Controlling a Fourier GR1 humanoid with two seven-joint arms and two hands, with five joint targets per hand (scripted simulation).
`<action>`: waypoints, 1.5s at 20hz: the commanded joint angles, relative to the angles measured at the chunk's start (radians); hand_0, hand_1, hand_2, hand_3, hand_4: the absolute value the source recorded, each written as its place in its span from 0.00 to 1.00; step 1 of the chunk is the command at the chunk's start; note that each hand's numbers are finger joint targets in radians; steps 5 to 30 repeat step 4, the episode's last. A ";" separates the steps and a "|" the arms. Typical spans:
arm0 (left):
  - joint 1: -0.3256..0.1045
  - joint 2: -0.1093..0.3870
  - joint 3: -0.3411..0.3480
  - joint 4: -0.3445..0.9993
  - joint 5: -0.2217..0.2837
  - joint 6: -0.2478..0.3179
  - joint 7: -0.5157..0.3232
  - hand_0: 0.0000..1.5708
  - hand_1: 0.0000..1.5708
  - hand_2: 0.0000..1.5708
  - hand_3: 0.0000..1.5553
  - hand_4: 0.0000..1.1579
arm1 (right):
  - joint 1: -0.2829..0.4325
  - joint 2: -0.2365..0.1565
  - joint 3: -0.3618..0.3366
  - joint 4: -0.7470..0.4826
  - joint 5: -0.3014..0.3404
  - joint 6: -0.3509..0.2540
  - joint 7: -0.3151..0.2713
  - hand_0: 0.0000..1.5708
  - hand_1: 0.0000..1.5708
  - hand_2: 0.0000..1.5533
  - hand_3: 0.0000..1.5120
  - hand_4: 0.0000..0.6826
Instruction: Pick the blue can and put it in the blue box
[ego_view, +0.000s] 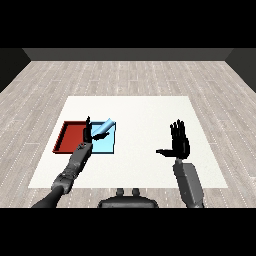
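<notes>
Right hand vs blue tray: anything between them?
Nothing: head view shows only bare white table between the right hand and the blue tray.

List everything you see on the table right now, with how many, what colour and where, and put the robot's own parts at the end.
Table: one, white, centre of view.
Red tray: one, red, table's left part.
Blue tray: one, light blue, touching the red tray's right side.
Can: one, light blue, tilted, in the left hand above the blue tray.
Left hand: one, black, curled round the can.
Right hand: one, black, fingers spread, over the table's right part, holding nothing.
</notes>
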 joint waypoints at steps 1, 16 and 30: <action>0.094 0.001 0.010 -0.200 0.042 -0.127 -0.189 0.00 0.00 0.00 0.00 0.00 | 0.017 -0.011 0.009 0.021 0.031 -0.004 0.000 0.00 0.00 0.00 0.00 0.00; 0.195 -0.056 -0.044 -0.362 0.046 -0.162 -0.196 0.00 0.00 0.00 0.00 0.00 | 0.036 -0.016 0.023 0.023 0.042 0.019 -0.013 0.00 0.00 0.00 0.00 0.00; 0.195 -0.056 -0.044 -0.362 0.046 -0.162 -0.196 0.00 0.00 0.00 0.00 0.00 | 0.036 -0.016 0.023 0.023 0.042 0.019 -0.013 0.00 0.00 0.00 0.00 0.00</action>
